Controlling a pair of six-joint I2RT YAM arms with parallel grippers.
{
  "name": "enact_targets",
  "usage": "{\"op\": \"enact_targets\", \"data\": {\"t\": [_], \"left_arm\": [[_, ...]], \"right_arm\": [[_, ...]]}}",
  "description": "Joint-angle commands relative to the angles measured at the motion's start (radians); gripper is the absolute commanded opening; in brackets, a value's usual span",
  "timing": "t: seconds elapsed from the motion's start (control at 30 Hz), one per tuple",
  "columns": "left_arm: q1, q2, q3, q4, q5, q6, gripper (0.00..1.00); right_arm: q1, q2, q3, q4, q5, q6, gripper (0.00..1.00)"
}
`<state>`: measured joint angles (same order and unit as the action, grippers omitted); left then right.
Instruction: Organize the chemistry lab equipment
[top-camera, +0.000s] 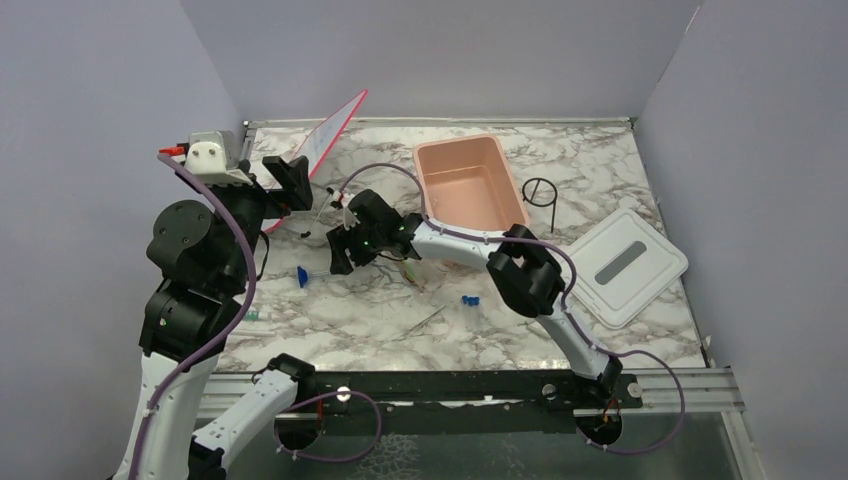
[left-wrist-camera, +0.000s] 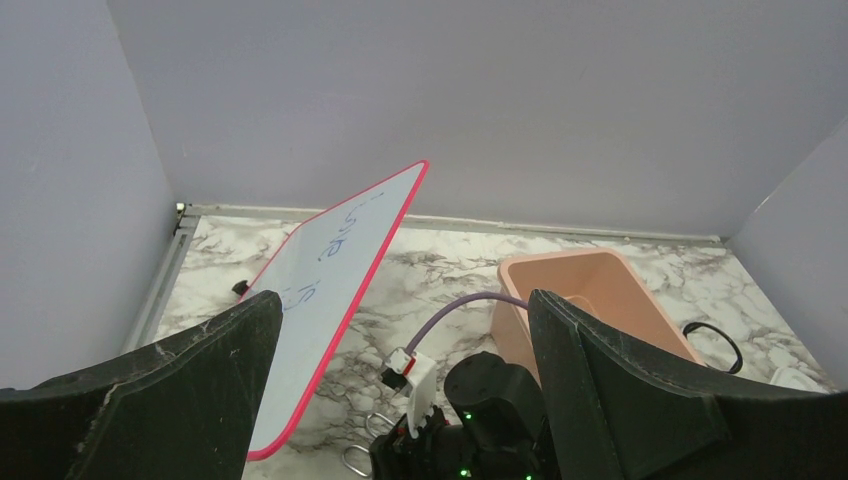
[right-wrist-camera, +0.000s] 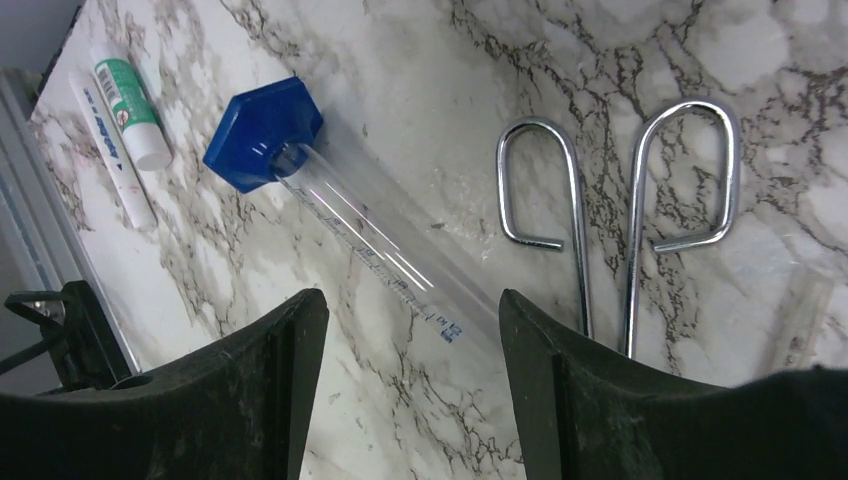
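Top external: marble-patterned bench (top-camera: 560, 330). The left arm is raised at the left side, with the left fingers (top-camera: 292, 180) up off the bench, near the large flat red-edged white panel (top-camera: 335, 128), which stands tilted at the far left. The right arm reaches across to left of centre, with the right fingers (top-camera: 340, 250) low over the bench. A pink rectangular plastic tub (top-camera: 465, 185) sits far centre, a black wire ring stand (top-camera: 540, 190) is just right of it, and a white rectangular lid (top-camera: 625, 265) lies flat at the right, apart from the tub. Loose on the bench are a clear tube with blue cap (top-camera: 302, 275) just left of the right fingers, a small blue piece (top-camera: 470, 300) near centre, a thin clear pipette (top-camera: 428, 320) nearer the arm bases, and a green-yellow stick (top-camera: 408, 272) by the right wrist, too small to detail. Left wrist: the left fingers are spread wide with nothing between them. The panel, with handwriting on it, the tub and the ring stand are in view beyond. Right wrist: the right fingers are spread and grip nothing. The clear tube lies flat and diagonal, its uncapped end between the fingertips; contact cannot be told. Metal tweezers with looped ends (right-wrist-camera: 620, 200) lie just beside it, apart. A small green-and-white tube (right-wrist-camera: 130, 100) lies near the bench edge.
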<state>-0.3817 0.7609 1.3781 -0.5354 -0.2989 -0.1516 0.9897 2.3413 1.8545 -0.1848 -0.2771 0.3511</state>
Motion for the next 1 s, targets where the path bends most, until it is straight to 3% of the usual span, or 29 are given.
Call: {"op": "enact_targets", "data": {"t": [0.0, 0.27, 0.4, 0.53, 0.77, 0.97], "left_arm": [[-0.003, -0.006, -0.003, -0.004, -0.005, 0.004, 0.96], [-0.003, -0.014, -0.02, -0.003, -0.001, 0.006, 0.96], [-0.003, -0.017, -0.025, -0.004, 0.0, 0.007, 0.96], [-0.003, -0.019, -0.023, -0.005, -0.008, 0.012, 0.96], [-0.003, -0.024, -0.025, -0.006, -0.014, 0.016, 0.96], [-0.003, -0.022, -0.027, -0.005, -0.017, 0.019, 0.96]], "right_arm": [[0.017, 0.034, 0.039, -0.059, -0.059, -0.022, 0.68], [0.035, -0.002, -0.031, -0.088, -0.068, -0.037, 0.68], [0.063, 0.014, -0.02, -0.137, 0.008, -0.054, 0.67], [0.107, 0.043, 0.033, -0.24, 0.147, -0.037, 0.63], [0.135, 0.037, 0.007, -0.226, 0.185, -0.032, 0.51], [0.156, 0.102, 0.095, -0.243, 0.199, -0.073, 0.58]]}}
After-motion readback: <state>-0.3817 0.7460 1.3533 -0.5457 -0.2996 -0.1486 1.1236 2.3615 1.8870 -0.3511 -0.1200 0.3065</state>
